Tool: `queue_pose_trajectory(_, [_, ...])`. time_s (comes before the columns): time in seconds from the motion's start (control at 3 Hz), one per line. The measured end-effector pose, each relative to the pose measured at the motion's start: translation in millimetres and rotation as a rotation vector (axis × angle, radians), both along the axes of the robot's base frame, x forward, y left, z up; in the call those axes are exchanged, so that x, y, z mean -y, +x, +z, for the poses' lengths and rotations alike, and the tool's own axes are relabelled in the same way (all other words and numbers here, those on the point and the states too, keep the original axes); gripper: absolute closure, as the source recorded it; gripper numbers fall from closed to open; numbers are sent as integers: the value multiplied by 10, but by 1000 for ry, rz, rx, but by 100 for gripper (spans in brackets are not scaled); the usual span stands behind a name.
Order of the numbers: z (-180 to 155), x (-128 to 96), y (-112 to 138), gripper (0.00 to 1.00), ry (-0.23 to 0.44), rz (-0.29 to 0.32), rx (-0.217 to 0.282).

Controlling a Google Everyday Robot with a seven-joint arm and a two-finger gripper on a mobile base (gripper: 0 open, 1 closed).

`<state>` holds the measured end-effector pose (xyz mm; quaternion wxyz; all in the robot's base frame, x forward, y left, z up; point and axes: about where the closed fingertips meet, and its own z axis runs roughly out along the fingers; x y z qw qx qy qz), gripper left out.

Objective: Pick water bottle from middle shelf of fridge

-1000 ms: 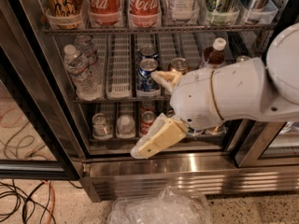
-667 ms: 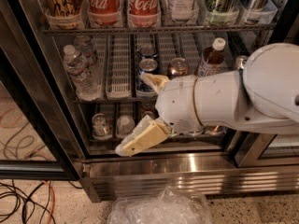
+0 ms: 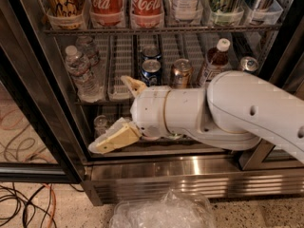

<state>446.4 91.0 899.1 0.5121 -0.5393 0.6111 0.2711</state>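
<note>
The water bottle [image 3: 80,72], clear and ribbed with a white cap, stands at the left end of the middle shelf [image 3: 121,66], with a second like it right behind. My gripper [image 3: 113,114] is open and empty, just right of and a little below the bottle, in front of the shelf's front rail. One cream finger [image 3: 132,84] points up at shelf height and the other [image 3: 114,139] hangs lower, in front of the bottom rack. The white arm [image 3: 228,110] covers the right part of the fridge [image 3: 190,175].
Cans [image 3: 152,70] and a white-capped bottle of brown liquid [image 3: 214,61] stand on the same shelf to the right. Coca-Cola and other drinks fill the rack above. A dark door frame [image 3: 33,103] is at the left. Crumpled clear plastic [image 3: 161,210] and cables [image 3: 23,203] lie on the floor.
The arm has swung left across the front of the fridge, bringing the open gripper from the middle lanes to just beside the water bottle.
</note>
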Motion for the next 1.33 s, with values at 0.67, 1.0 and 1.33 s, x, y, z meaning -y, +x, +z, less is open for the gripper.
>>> queue_pose_trajectory(0.67, [50,-370,2,0,60,31,33])
queue_pose_trajectory(1.0, [35,-452,-38,0,70,25,34])
queue_pose_trajectory(1.33, [-82,-518,-75,0,112,-31,28])
